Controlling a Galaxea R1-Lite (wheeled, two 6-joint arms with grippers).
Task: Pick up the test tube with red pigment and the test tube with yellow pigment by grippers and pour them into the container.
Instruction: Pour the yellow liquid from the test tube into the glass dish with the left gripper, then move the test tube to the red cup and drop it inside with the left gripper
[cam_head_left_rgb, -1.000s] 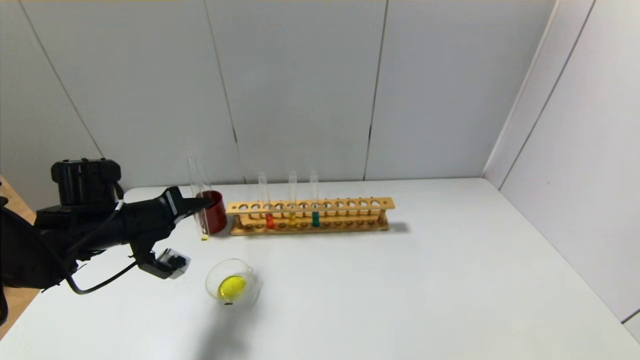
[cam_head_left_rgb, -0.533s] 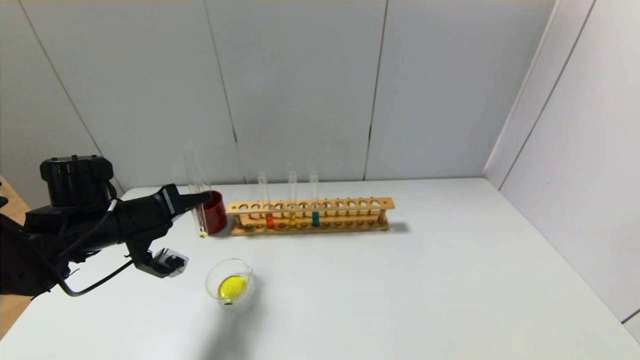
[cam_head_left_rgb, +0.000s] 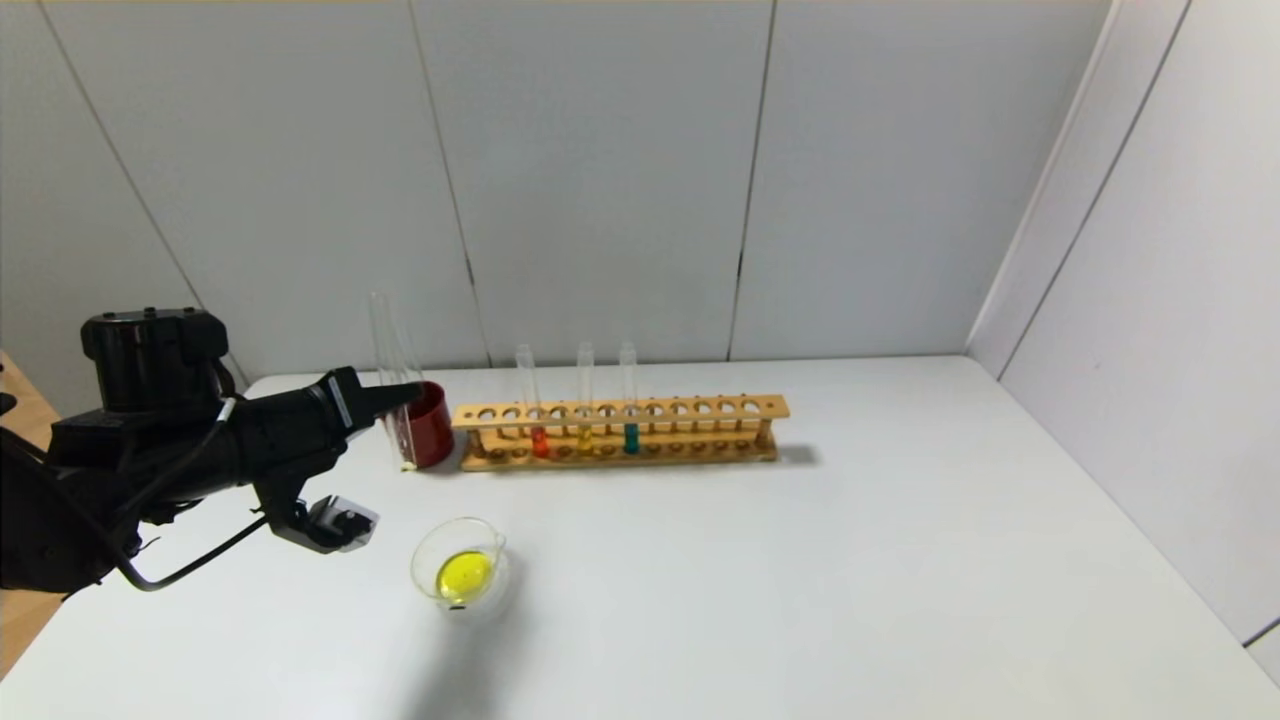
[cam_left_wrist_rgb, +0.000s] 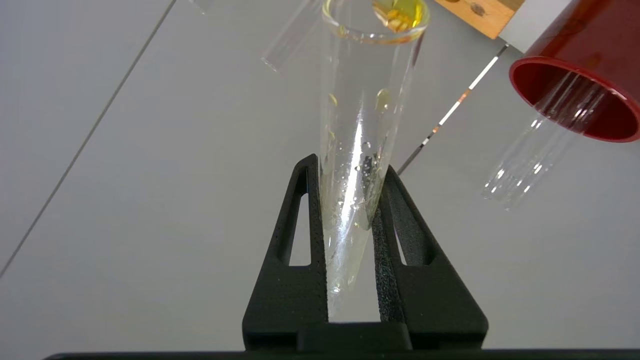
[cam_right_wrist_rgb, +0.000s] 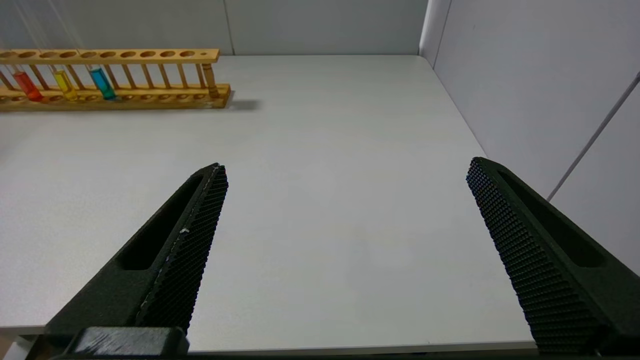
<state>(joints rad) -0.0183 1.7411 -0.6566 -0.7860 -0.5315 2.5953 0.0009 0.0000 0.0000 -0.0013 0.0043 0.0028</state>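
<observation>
Nearest the robot, the right pincer (cam_right_wrist_rgb: 345, 210) hangs released, its jaws spread wide over bare desk (cam_head_left_rgb: 850, 580); only its own wrist camera shows it, with open white surface stretching to the right wall.

On the left, the container (cam_head_left_rgb: 460, 572) stands alone near the front, a yellow pool in its bottom. Just beyond it the left pincer (cam_head_left_rgb: 405, 395) is clenched on the test tube with yellow pigment (cam_head_left_rgb: 392, 380), held nearly upright beside the dark red cup (cam_head_left_rgb: 428, 425). The left wrist camera adds what the head camera cannot: droplets clinging inside the glass, a yellow remnant at its far end, and another clear tube leaning in the cup.

Farther back, the wooden rack (cam_head_left_rgb: 620, 432) holds the test tube with red pigment (cam_head_left_rgb: 533, 410), a duller yellow tube (cam_head_left_rgb: 585, 405) and a teal tube (cam_head_left_rgb: 630, 405). No writing is legible anywhere.
</observation>
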